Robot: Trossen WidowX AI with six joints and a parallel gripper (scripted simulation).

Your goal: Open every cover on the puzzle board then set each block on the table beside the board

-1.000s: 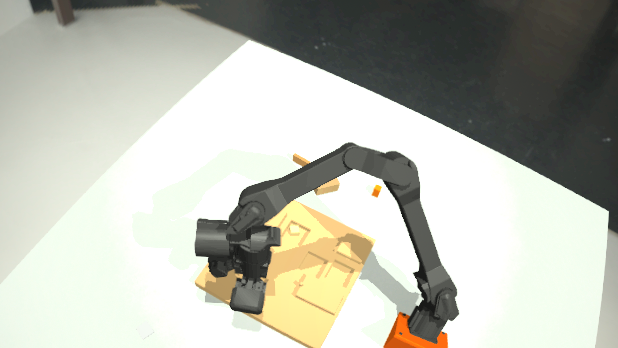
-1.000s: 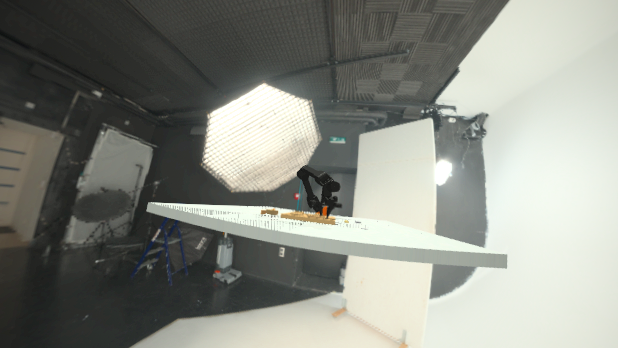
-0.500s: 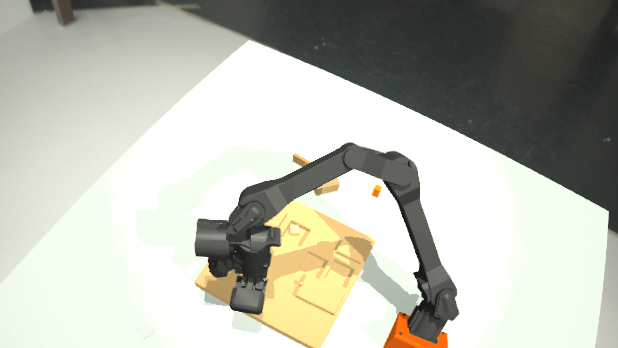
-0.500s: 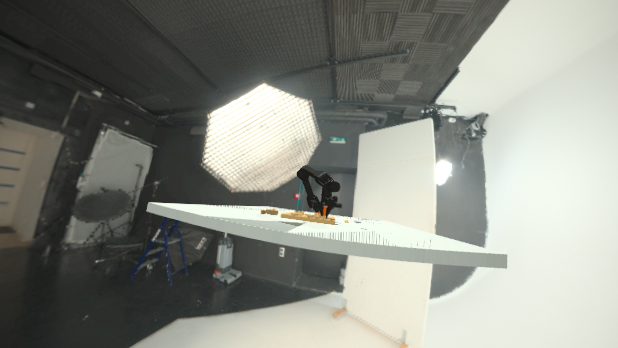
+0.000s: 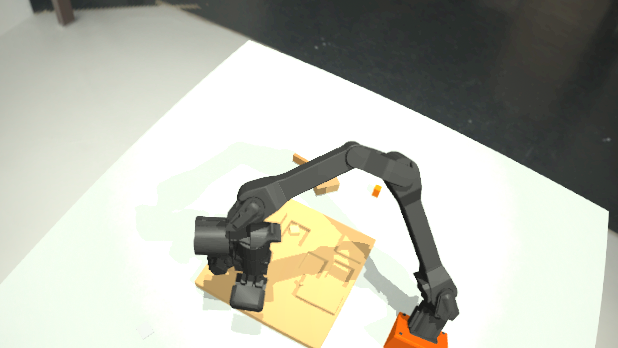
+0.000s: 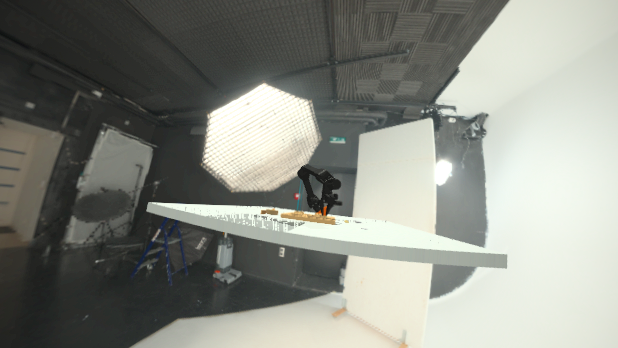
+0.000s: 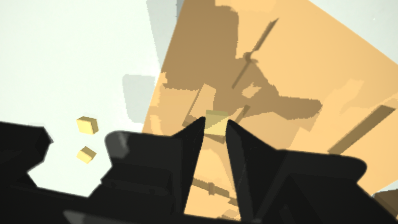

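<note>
1 gripper (image 5: pixel 248 295) (image 7: pixel 215 122) w/ 1 yellow block (image 7: pixel 216 125) pinched btwn fingertips, over 1 board (image 5: pixel 320 295) (image 7: pixel 280 60); 2 yellow blocks (image 7: pixel 87 125) on tbl beside it.

The exterior view is indicating a photo or video studio. A large, glowing octagonal softbox with a grid (image 6: pixel 261 137) is facing into the room. A tall white panel (image 6: pixel 395 185) is standing upright beside a smooth white backdrop (image 6: pixel 550 165), and a bright lamp (image 6: pixel 443 172) is shining between them. Dark walls and a dark ceiling (image 6: pixel 250 45) with textured panels are enclosing the space. A blue stepladder (image 6: pixel 169 242) is standing on the dark, glossy floor (image 6: pixel 75 295). A green sign (image 6: pixel 338 140) is hanging on the rear wall, and a pale door (image 6: pixel 15 175) is occupying the left side.
</note>
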